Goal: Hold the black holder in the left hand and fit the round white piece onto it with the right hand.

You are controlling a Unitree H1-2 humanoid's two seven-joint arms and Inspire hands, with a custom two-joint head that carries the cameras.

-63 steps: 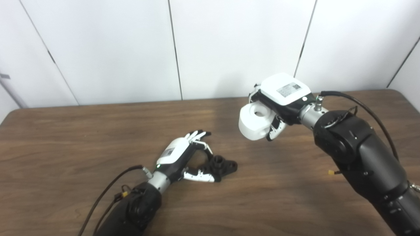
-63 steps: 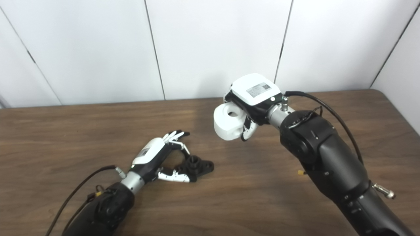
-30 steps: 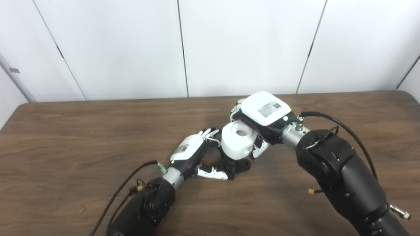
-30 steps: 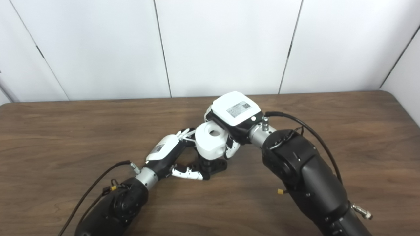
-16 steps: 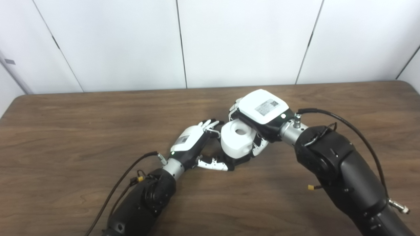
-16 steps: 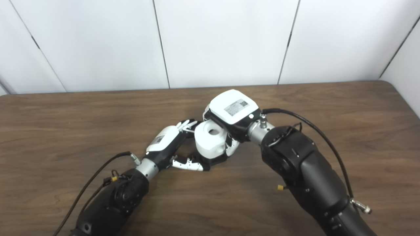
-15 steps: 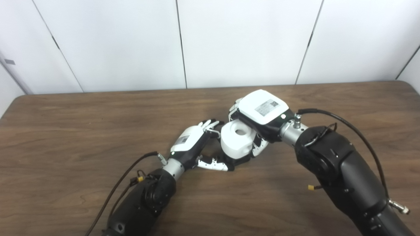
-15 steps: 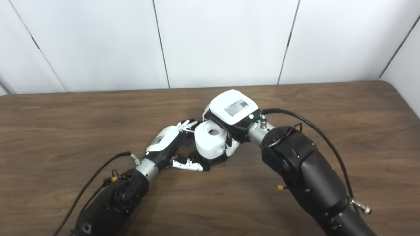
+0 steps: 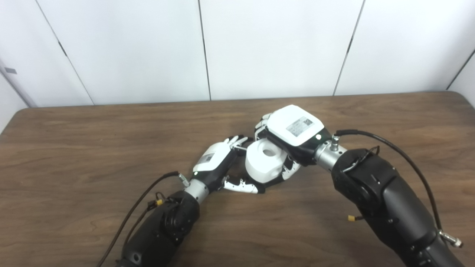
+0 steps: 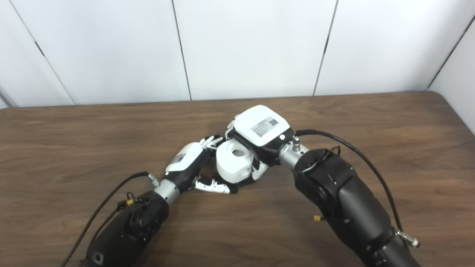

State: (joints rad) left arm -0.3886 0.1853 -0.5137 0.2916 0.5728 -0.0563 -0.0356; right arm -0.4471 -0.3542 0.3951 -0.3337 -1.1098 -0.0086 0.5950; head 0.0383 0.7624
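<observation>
The round white piece with a hole in its top sits low over the table, and my right hand is shut on it from the right. The black holder lies underneath and is almost wholly hidden by the piece. My left hand reaches in from the left. Its thumb lies along the front under the white piece, and its fingers curl round the back, closed on the holder at table level. The two hands nearly touch at the piece's left side.
The brown wooden table stretches wide to the left and right of the hands. White wall panels stand right behind its far edge. A black cable loops off my right wrist and another off the left.
The right hand has brought the white piece from high on the right over to the holder and lowered it, so it now covers the holder. The left hand stayed by the holder. The camera shifted.
</observation>
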